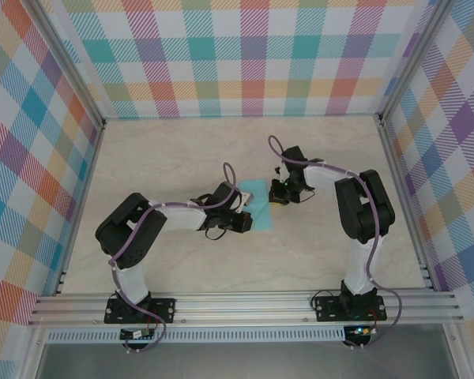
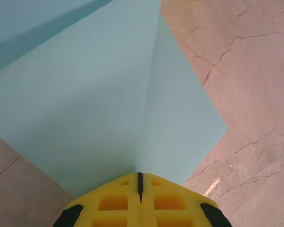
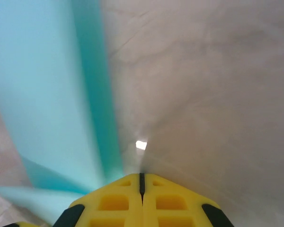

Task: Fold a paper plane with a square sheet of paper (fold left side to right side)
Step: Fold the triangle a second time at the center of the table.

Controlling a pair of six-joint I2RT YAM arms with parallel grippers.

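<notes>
Plaid walls (image 1: 245, 55) enclose a marbled table (image 1: 182, 150) bearing paper (image 1: 261, 215).

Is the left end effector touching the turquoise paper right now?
Touching. In the left wrist view, the shut left end effector rests its tip on the paper at the crease's foot, no gap between.

You have a plain, unmarked light turquoise square sheet of paper (image 1: 261, 212) at mid-frame in the top view, on a cream table (image 1: 174, 150) veined like marble. The walls (image 1: 245, 55) along the top and sides are pastel plaid: teal, purple, orange, yellow, red. At the lower centre of the wrist views, your left gripper (image 2: 140, 176) and right gripper (image 3: 141, 176) are yellow with black edges.
</notes>
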